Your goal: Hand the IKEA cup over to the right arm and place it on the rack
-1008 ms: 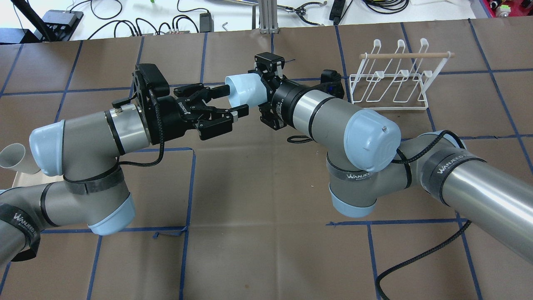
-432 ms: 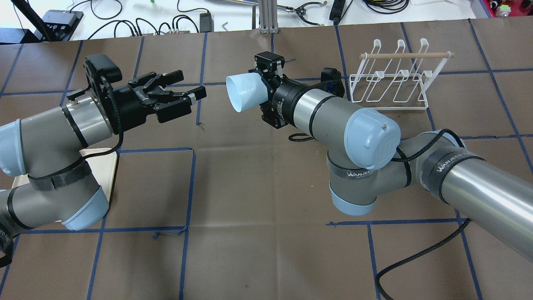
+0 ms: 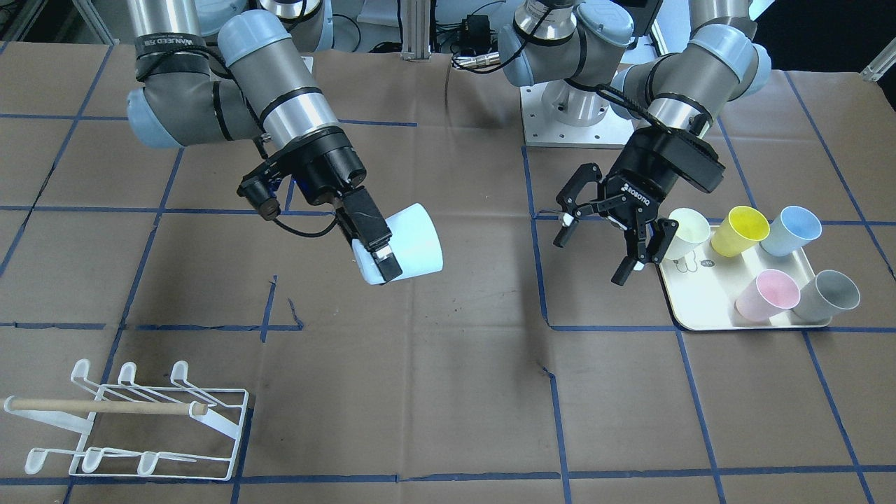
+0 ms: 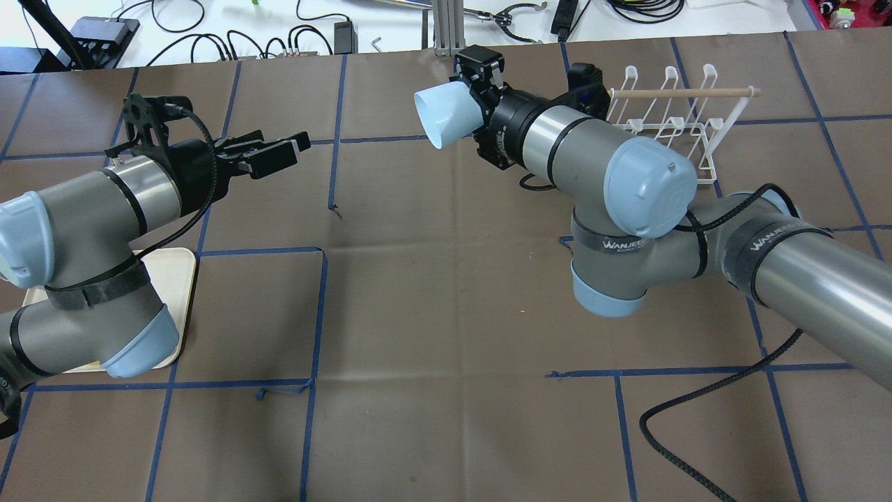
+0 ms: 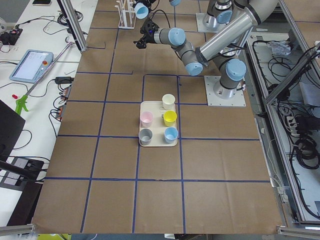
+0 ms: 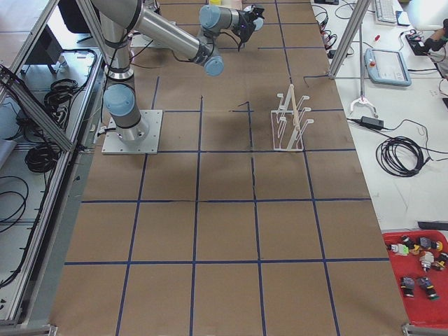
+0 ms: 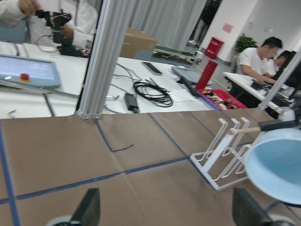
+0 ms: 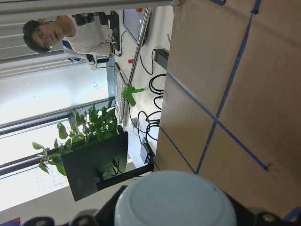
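Note:
A pale blue cup (image 4: 444, 116) lies on its side in my right gripper (image 4: 465, 104), which is shut on its base and holds it above the table, mouth toward the left arm. In the front view the cup (image 3: 413, 241) hangs mid-air in that gripper (image 3: 392, 255). The right wrist view shows only the cup's base (image 8: 175, 200). My left gripper (image 4: 289, 148) is open and empty, well apart from the cup; in the front view it (image 3: 595, 248) hovers beside the tray. The white wire rack (image 4: 665, 122) with a wooden dowel stands just beyond the right wrist.
A cream tray (image 3: 700, 308) holds cream (image 3: 686, 231), yellow (image 3: 742, 229), blue (image 3: 789, 229), pink (image 3: 766, 292) and grey (image 3: 829, 294) cups near the left arm. The rack also shows in the front view (image 3: 133, 420). Cables and tools lie past the table's far edge.
The left gripper has let go of the cup and drawn back to the left, still open. The right arm has carried the cup farther away and to the right, toward the rack.

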### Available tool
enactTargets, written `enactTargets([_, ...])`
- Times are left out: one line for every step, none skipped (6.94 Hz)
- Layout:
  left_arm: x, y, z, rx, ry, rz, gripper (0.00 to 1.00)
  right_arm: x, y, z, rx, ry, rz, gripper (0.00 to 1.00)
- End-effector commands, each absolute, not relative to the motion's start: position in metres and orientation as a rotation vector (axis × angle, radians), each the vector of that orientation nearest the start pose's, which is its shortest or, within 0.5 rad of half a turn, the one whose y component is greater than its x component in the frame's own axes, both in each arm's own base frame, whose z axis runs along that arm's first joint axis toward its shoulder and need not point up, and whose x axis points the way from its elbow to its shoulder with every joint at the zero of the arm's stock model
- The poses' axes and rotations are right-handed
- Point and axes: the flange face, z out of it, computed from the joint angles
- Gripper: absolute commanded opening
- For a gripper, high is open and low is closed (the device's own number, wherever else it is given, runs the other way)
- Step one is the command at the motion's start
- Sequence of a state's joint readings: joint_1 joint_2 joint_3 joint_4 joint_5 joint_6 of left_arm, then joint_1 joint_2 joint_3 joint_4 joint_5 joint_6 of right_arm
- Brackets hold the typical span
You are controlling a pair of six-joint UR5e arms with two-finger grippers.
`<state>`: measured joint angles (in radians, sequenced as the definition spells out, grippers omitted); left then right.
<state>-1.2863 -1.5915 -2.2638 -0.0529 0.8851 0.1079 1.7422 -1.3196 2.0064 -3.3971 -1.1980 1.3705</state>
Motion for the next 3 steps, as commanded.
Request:
enactTargets([-0.078,-0.495,0.355,-0.028,3.219,-1.040,0.99,0.225,-0.533,0.381,0.632,1.994,-0.970,0.10])
enactTargets([-0.096,-0.510,0.375,-0.125,3.230,-0.750,0.99,0.189,-0.552,0.377,0.522,2.084,-1.118,0.10])
enactTargets([-0.108,-0.521,0.402,-0.187,3.209,-0.455,0.99,0.152,-0.565,0.376,0.408,2.179,-1.250,0.10])
